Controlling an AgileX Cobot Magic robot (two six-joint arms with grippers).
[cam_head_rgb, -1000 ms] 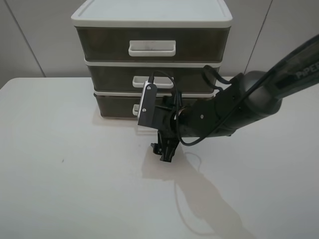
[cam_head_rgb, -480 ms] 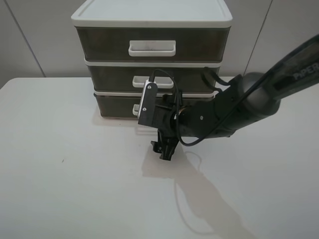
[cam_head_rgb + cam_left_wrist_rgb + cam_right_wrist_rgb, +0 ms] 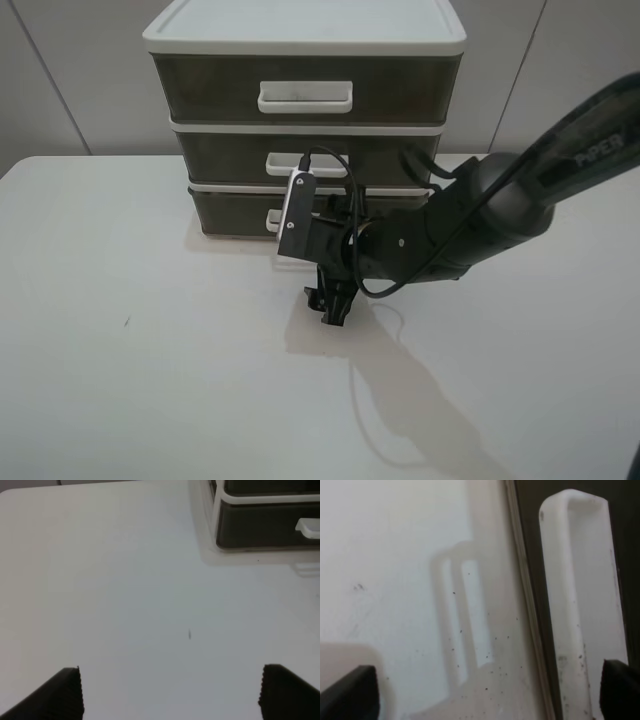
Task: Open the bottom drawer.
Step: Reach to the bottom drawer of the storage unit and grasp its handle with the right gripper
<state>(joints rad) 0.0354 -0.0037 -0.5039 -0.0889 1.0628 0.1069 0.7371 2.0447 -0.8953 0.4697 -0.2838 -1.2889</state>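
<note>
From above, the bottom drawer [image 3: 232, 212] sits shut, lowest of three on the desk [image 3: 120, 350]; the left wrist shows the left jaws spread wide; the right wrist shows the right jaws parted beside its stiff, slick white handle [image 3: 577, 595], likely this light drawer's only grip.

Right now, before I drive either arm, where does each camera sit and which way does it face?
Exterior high: mounted above, looking down at the table and drawer unit; shows only the right arm.
Left wrist: well above the table, facing the bottom drawer from a distance; shows the open left gripper.
Right wrist: close up on the bottom drawer's handle; shows the open right gripper.
Shared: both wrist views catch that handle.
</note>
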